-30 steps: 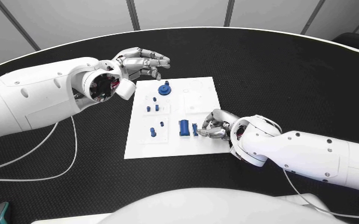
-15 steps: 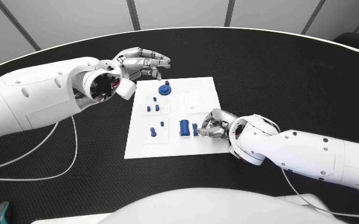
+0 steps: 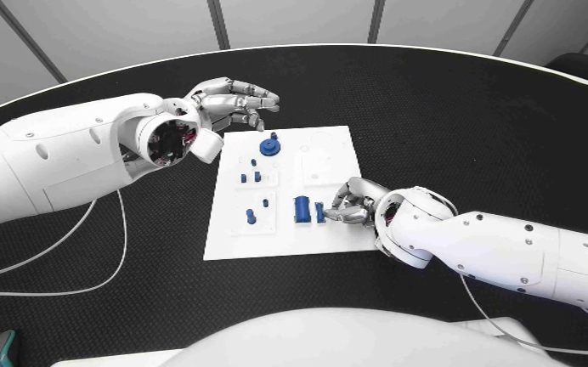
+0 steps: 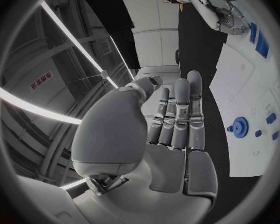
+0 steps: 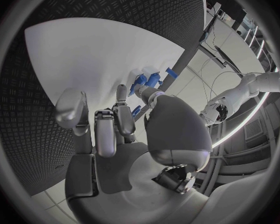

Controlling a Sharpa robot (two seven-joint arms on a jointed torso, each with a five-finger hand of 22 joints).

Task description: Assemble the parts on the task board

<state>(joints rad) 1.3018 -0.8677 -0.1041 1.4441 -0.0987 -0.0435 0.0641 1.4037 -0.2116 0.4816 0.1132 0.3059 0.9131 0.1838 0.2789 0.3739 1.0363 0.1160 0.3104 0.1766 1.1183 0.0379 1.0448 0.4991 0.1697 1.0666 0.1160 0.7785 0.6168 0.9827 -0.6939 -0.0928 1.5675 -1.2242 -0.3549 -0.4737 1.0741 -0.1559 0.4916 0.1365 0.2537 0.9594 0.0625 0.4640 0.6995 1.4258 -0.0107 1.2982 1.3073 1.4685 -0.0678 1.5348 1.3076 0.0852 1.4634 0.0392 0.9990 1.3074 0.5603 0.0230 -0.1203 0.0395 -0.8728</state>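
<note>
The right hand (image 3: pixel 352 203) lies low over the near right part of the task board (image 3: pixel 329 239), its fingers (image 5: pixel 107 129) curled together toward a small blue part (image 3: pixel 319 211) lying just beyond the fingertips; whether it actually pinches that part or only touches it cannot be told from the pictures. Just past that piece, on the side away from the hand, lies a thicker blue cylinder (image 3: pixel 302 207), and farther off lie several small blue pegs (image 3: pixel 251 216) and, toward the far edge of the board, a blue gear (image 3: pixel 269 147). The left hand (image 3: pixel 233 101) hangs off the board's far left corner, above the desk (image 3: pixel 466 121), fingers drawn loosely together with nothing in them. The likely risk is in the crowding: the slim part and the cylinder lie almost touching, so a finger closing or lifting at a slant could shift the neighbour or knock the slim piece askew, and a shallow pinch on so small a part could let it twist or slip out. The board seems to lie loose on the desk, so a sideways push might slide it. The desk is round, black and finely textured; grey wall panels (image 3: pixel 294 2) stand behind it, and a white cable (image 3: pixel 98 273) trails near the left arm.
</note>
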